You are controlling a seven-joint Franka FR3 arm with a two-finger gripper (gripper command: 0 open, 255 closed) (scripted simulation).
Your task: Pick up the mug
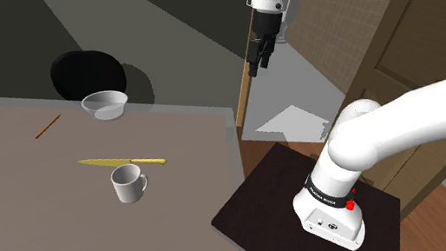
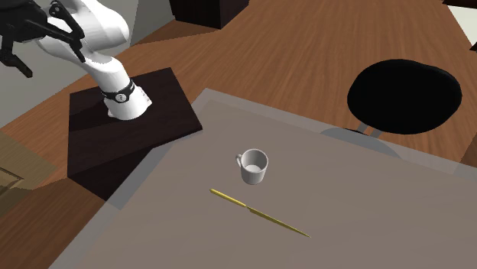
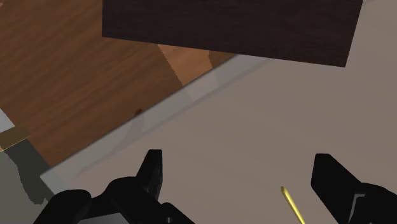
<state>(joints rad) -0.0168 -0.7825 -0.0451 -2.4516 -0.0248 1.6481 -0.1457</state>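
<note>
Lighting diffuse and moderate in all views. Table (image 1: 49, 220) evenly lit. Mug (image 1: 130, 184) shaded inside, its cast shadow faint. Stand (image 1: 256, 197) renders very dark. Edges crisp, lines straight to the borders.

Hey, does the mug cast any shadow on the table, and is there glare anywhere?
Shoulder view: the mug casts no distinct shadow on the table; second exterior view: same flat light, no glare; wrist view: the fingers look flat black.

white mug (image 1: 130, 185), yellow knife (image 1: 121, 162), grey table (image 1: 32, 222), black gripper (image 1: 255, 64), dark brown stand (image 1: 257, 205).
</note>
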